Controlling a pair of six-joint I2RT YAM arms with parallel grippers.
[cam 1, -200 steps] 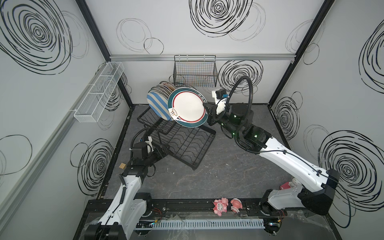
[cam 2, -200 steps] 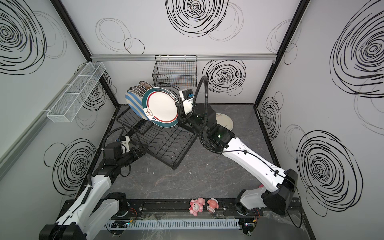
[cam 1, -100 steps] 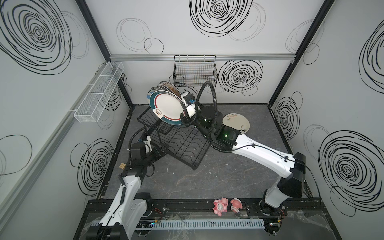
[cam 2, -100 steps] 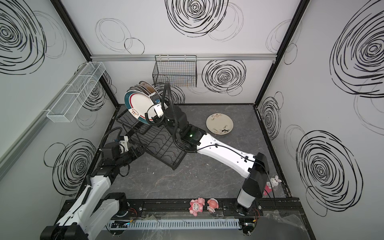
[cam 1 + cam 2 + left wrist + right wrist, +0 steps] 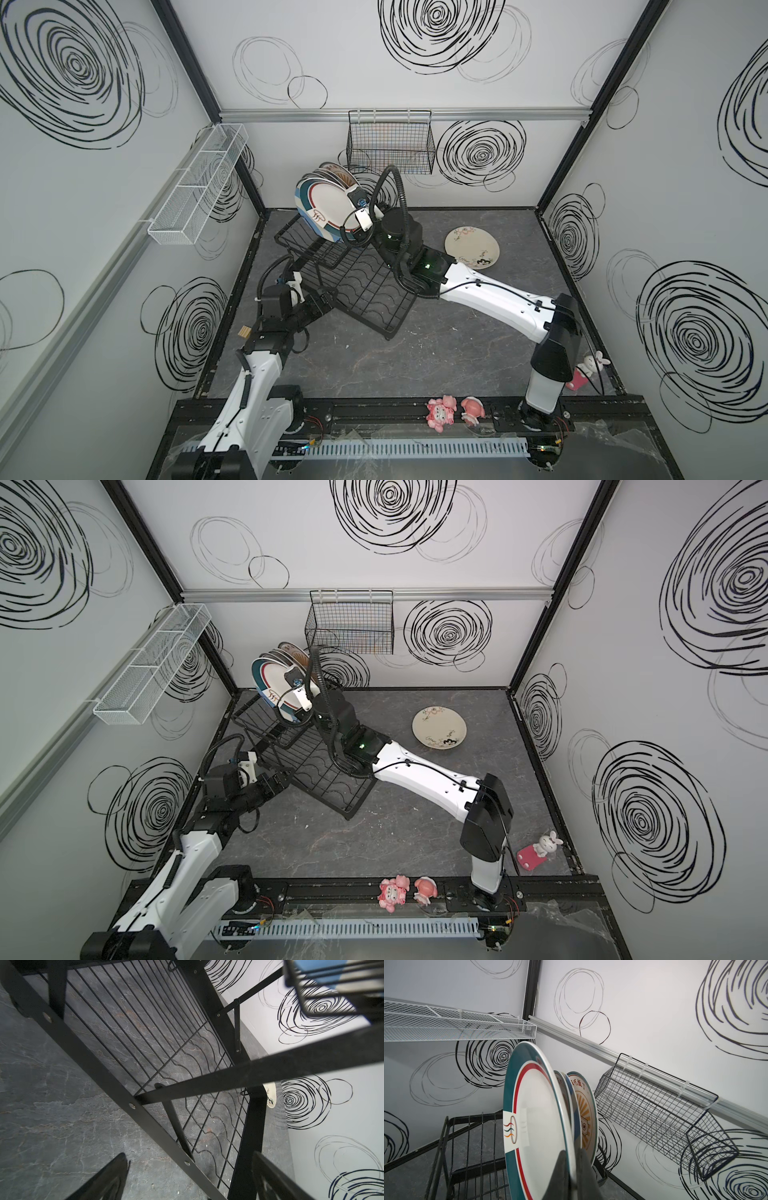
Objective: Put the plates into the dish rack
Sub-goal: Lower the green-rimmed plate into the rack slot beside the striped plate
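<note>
Teal-rimmed plate (image 5: pixel 537 1118): glossy, smooth, looks like glazed ceramic, possibly melamine. Dish rack (image 5: pixel 365 291): thin black metal wire and flat bars, matt coating. Table (image 5: pixel 415 357): dark grey stone-look surface, matt, veined. White mesh basket (image 5: pixel 446 1026): white-coated expanded metal. Black grid basket (image 5: pixel 654 1109): coated wire, slight sheen. Cream plate (image 5: pixel 472 248): smooth, low gloss.
</note>
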